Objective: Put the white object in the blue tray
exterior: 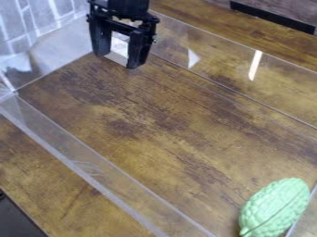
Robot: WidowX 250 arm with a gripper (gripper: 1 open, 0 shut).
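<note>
Pincer is hanging at 11 o'clock over the desk, pointing down, jaws standing wide apart. White block is sitting on the wood between the two fingers; contact cannot be judged. Green bitter gourd is lying at 5 o'clock, well apart.

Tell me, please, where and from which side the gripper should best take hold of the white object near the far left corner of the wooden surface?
Probably from straight above, closing on the two long side faces of the white object. It is a small plain block lying flat on the wooden surface, about as wide as the open gripper, whose fingers already point down on either side of it. Its exact edges are partly hidden by the fingers.
</note>
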